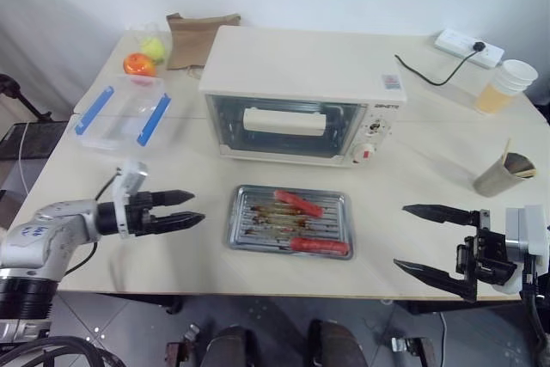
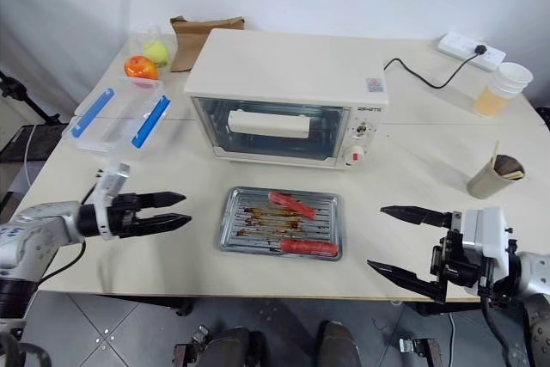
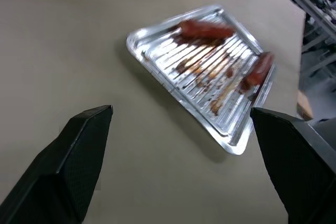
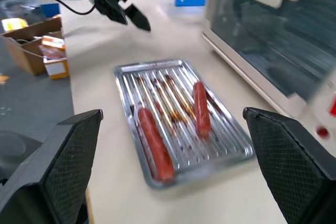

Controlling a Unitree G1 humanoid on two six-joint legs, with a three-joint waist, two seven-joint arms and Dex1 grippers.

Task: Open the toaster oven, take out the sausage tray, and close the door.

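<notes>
We see a wide pale desk (image 1: 198,255) whose near edge runs just below both arms, with bare surface on either side of the tray. The toaster oven (image 1: 301,92) stands in the middle toward the back, its door (image 1: 288,126) shut and the cream bar handle (image 1: 284,120) lying across the glass. In front of it, apart from the oven's base by a strip of bare desk, the sausage tray (image 1: 289,221) lies flat with two red sausages (image 1: 297,203) on its ribbed rack. To the oven's left a clear box with blue clips (image 1: 125,113) sits near the desk's left edge, with a brown paper bag (image 1: 193,36) and fruit (image 1: 139,64) behind it. To the right we see a power strip (image 1: 468,47), a stack of cups (image 1: 509,83) and a paper cup (image 1: 503,174) near the right edge.

Our left gripper (image 1: 185,210) hangs over open desk well left of the tray, fingers spread and holding nothing. Our right gripper (image 1: 423,241) hovers by the near right edge, fingers wide apart and empty, with bare desk between it and the tray.
</notes>
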